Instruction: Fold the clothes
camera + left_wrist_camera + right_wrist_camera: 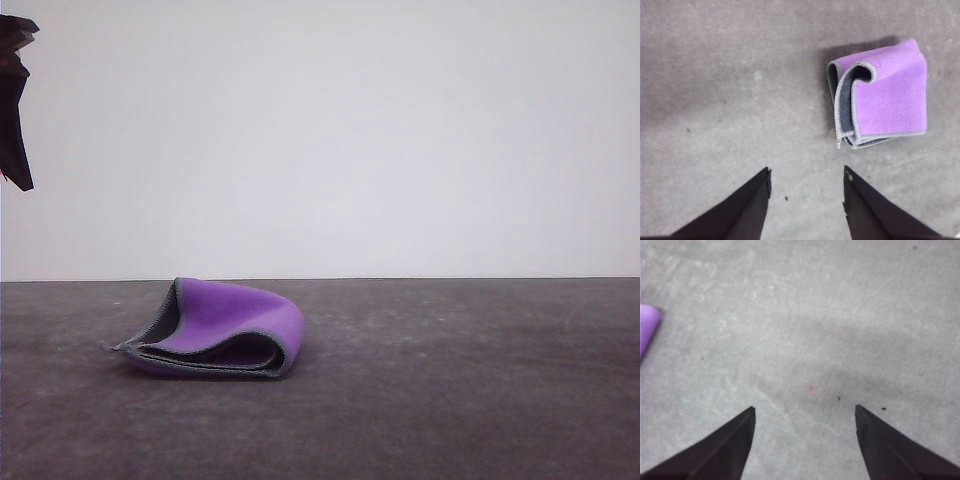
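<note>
Cloth: we see the clothes (222, 330) as one small cloth lying folded on the table (460, 380), left of the middle in the front view, purple face outward with the dark grey face showing inside the layers.
Cloth up close: in the left wrist view the clothes (887, 97) form a compact, roughly square bundle, the grey stitched edging curling in a loop at one corner (the layers there do not lie flat).
Cloth corner: a rounded purple edge of the clothes (647, 327) just reaches the side of the right wrist view.
Left gripper: the left gripper (807, 187) hangs above bare table with its two dark fingers partly open, nothing between them; the cloth lies near it but apart.
Right gripper: the right gripper (805, 422) has its fingers parted too, with only grey tabletop beneath the gap, and we find the cloth well off to one side.
Table: grey and mottled, with faint scuffs and a few small specks.
Backdrop: a plain pale wall (330, 130) behind the table.
</note>
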`<action>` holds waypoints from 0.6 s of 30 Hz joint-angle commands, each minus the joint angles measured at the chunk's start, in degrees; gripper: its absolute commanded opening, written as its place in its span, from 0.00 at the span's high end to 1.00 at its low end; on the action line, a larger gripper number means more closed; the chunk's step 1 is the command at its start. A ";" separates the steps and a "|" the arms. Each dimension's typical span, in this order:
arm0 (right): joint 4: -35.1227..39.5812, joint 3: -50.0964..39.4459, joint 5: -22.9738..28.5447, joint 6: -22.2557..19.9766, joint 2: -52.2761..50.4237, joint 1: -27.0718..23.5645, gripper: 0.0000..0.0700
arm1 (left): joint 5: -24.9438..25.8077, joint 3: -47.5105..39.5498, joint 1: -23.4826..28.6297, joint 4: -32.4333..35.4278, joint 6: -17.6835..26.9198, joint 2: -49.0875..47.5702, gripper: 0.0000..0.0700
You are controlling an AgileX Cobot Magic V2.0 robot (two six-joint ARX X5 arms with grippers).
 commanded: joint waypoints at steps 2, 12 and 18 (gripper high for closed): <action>0.69 0.48 0.15 0.37 0.35 0.02 0.99 | -0.12 0.66 -0.04 0.20 0.15 0.31 0.98; 2.56 0.48 -0.26 1.74 0.37 0.02 0.98 | -0.09 0.70 -0.34 1.00 -4.47 0.11 0.97; 4.18 0.48 -0.24 1.74 0.37 0.02 0.98 | -0.11 0.70 -0.28 3.12 -4.53 0.11 0.97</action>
